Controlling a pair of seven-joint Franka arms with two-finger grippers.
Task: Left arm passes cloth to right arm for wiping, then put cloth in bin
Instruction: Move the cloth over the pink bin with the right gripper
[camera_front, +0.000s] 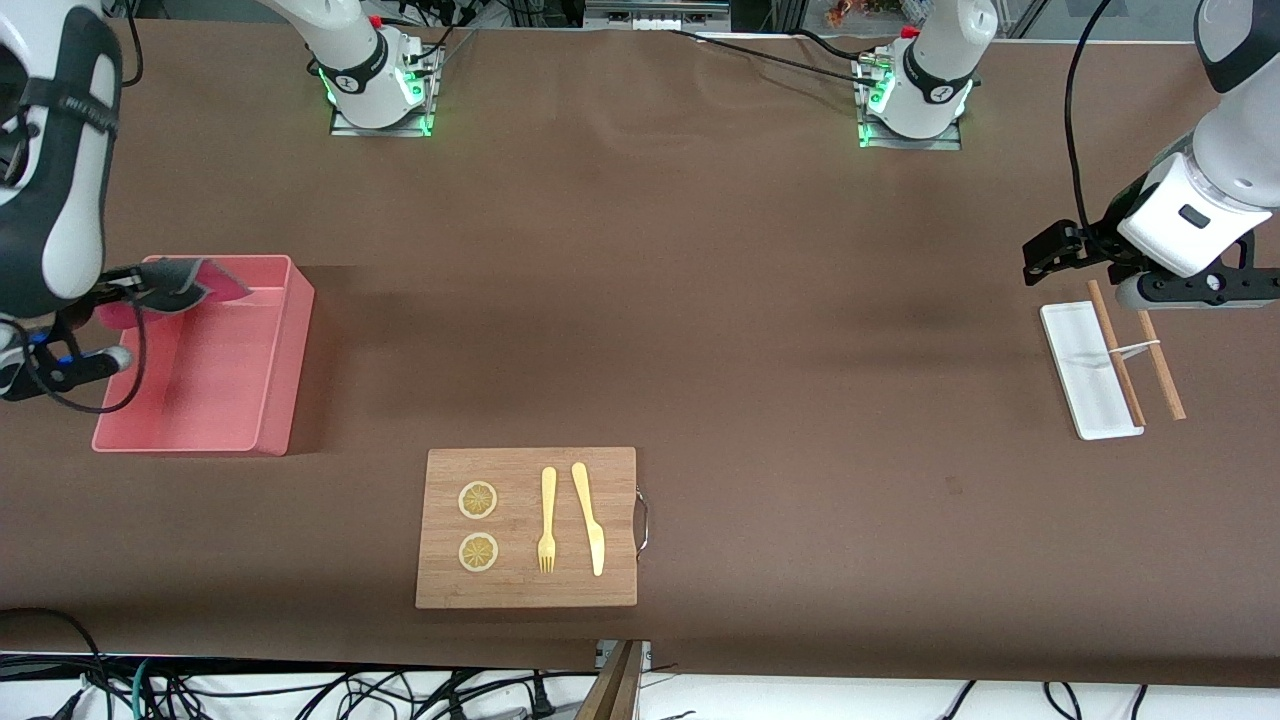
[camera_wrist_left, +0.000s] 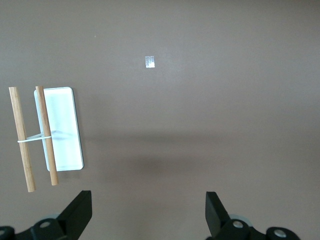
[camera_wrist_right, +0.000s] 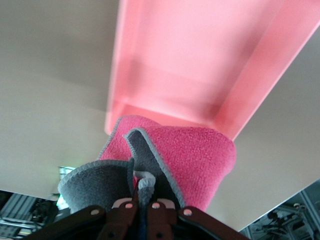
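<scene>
My right fingers (camera_wrist_right: 145, 200) are clamped on a bunched fold of the cloth (camera_wrist_right: 185, 160), soft, light and floppy, drooping over the bin (camera_front: 280, 360); my left fingers (camera_wrist_left: 147, 215) wait spread apart

Cloth (camera_front: 185, 282) over bin (camera_front: 285, 360), cutting board (camera_front: 526, 590) nearer the camera

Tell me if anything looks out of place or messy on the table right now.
Little stands out. Two wooden sticks tied with a white band straddle the white tray's edge, one on it, one off. The cloth hangs bunched from the shut right gripper above the bin, not spilled.
</scene>
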